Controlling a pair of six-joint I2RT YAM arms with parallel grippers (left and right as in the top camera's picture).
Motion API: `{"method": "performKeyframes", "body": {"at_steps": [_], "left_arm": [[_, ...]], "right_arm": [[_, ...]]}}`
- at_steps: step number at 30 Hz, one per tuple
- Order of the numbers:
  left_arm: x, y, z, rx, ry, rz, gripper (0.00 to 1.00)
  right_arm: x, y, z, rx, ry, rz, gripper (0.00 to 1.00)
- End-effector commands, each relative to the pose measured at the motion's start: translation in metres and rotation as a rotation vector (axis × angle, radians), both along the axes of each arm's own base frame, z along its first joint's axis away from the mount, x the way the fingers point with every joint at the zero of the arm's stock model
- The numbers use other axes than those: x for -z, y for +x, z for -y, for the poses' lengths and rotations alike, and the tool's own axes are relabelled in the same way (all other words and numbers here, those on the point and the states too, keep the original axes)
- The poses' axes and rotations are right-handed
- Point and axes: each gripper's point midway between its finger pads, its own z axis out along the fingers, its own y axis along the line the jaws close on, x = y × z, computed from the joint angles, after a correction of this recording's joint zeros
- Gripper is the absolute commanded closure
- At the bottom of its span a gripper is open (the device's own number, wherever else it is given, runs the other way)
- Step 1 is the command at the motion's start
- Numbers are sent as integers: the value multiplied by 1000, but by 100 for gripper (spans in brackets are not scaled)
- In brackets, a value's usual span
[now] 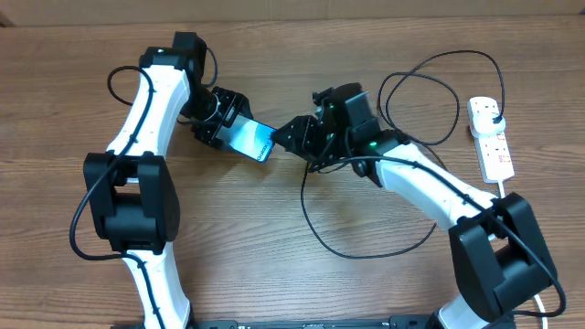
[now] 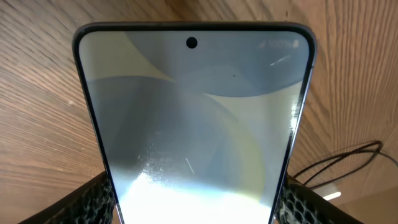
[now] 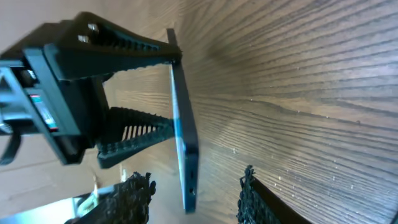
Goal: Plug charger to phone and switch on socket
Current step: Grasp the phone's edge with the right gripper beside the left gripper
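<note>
Phone (image 1: 249, 137) hung above mid-tabletop (image 1: 274, 274), tilted, screen pale, clamped across long edges by left pincer (image 1: 233, 131). Right pincer (image 1: 291, 137) hung at phone's free short end, fingers spread, that end between them. Charger (image 1: 366, 254) lay in loose loops under right arm, running to socket (image 1: 491, 137) at far right.

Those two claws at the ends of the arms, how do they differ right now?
The left gripper is shut on the phone, pinching its long edges; the right gripper is open and grips nothing. The left gripper does the holding, while the right gripper only faces the phone's free end, its fingers spread either side of it. Both are black, two-fingered, and pointed toward each other.
</note>
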Motion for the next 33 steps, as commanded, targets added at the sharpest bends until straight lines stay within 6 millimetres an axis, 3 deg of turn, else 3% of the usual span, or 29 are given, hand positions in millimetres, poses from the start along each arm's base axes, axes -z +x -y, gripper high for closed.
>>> {"method": "performKeyframes", "body": {"at_steps": [1, 10, 15, 33], "left_arm": [[-15, 3, 19, -3, -63, 15, 42], [-23, 1, 45, 31, -153, 22, 44], [-25, -1, 62, 50, -170, 24, 43], [-29, -1, 70, 59, -205, 29, 43]], "right_arm": [[-2, 9, -3, 78, -39, 13, 52], [1, 12, -1, 111, -62, 21, 56], [-2, 14, -10, 129, -82, 74, 57], [0, 18, -8, 172, -114, 97, 74]]}}
